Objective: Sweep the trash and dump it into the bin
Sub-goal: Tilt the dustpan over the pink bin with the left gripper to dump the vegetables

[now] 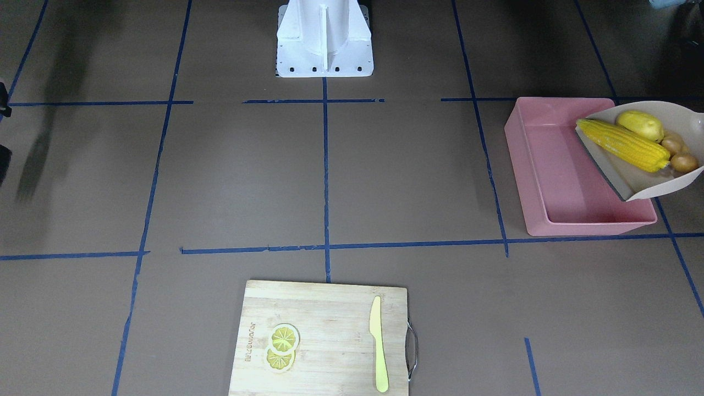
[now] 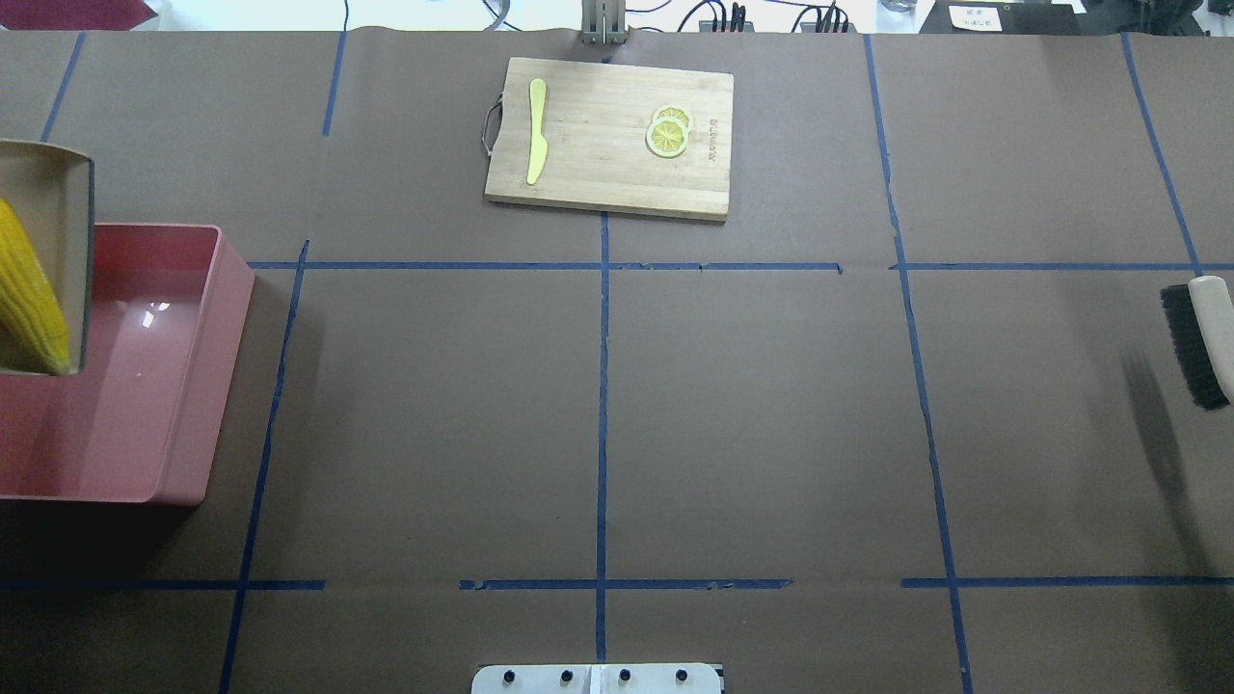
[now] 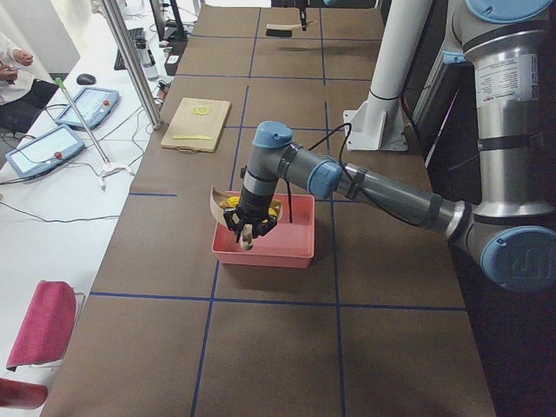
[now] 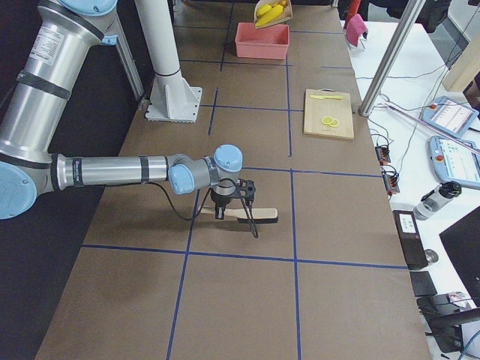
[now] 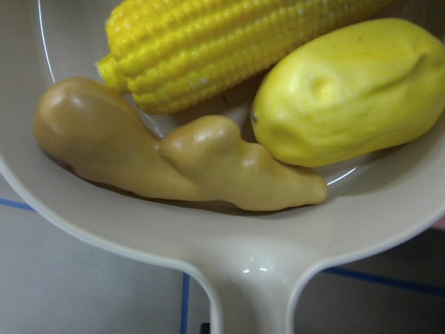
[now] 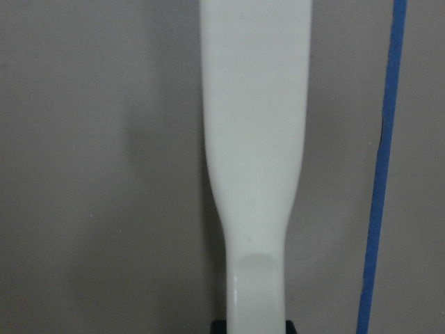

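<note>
Three toy foods (image 5: 208, 163) lie in the beige dustpan (image 5: 243, 261) whose handle, the sensible hold, runs back to the left hand (image 3: 248, 233); whether it clamps there I cannot tell. The corn cob (image 1: 624, 144), yellow lump (image 1: 641, 125) and ginger root (image 1: 682, 159) look hard, light and glossy, likely to slide out once the pan tips further. Beneath, the pink bin (image 1: 555, 181) at the table's (image 1: 385, 181) left end holds none yet. At the right end, the right hand (image 4: 229, 204) meets a brush (image 2: 1200, 337), grip equally unclear.

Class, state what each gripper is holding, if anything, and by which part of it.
Left gripper: the beige dustpan, held by its handle. Right gripper: the brush, held by its pale handle, with the jaws on either side.
</note>
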You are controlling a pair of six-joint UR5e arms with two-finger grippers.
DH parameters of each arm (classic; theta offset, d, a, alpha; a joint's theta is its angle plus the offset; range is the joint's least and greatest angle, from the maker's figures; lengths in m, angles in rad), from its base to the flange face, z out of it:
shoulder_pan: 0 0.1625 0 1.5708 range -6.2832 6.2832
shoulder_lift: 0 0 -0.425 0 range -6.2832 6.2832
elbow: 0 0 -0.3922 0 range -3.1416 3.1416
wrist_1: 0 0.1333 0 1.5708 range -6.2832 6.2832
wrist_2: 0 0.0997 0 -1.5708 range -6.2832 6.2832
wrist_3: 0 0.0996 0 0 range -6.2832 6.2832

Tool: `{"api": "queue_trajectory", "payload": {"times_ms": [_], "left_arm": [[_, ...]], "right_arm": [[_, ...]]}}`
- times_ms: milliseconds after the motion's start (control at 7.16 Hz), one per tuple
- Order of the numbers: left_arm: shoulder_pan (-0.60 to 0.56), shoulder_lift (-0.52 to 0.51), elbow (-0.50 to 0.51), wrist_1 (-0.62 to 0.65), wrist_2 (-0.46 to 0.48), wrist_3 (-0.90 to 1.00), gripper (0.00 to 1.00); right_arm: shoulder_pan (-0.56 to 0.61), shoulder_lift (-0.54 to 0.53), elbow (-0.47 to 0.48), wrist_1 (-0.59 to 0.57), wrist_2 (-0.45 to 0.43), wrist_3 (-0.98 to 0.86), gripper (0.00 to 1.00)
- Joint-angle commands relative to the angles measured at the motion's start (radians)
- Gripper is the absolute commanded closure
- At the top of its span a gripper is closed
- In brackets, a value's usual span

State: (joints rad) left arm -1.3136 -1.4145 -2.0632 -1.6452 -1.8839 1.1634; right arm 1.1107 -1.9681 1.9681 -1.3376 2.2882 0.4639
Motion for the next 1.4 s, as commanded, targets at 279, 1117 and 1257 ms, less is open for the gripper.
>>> {"api": "queue_trajectory", "payload": {"times_ms": [279, 1117, 1257], "left_arm": [[0.043, -0.003, -0.060, 0.053, 0.256, 0.220, 0.82], [0.060, -0.024, -0.077, 0.051, -0.141, -0.018, 0.81], [0.060, -0.073, -0.095, 0.051, -0.267, -0.197, 0.81]], "right_arm": [[0.000, 0.001, 0.000, 0.000, 0.002, 0.002, 0.95], [-0.002, 0.006, 0.006, 0.002, 0.004, 0.004, 0.95], [-0.002, 0.006, 0.008, 0.002, 0.004, 0.006, 0.95]]}}
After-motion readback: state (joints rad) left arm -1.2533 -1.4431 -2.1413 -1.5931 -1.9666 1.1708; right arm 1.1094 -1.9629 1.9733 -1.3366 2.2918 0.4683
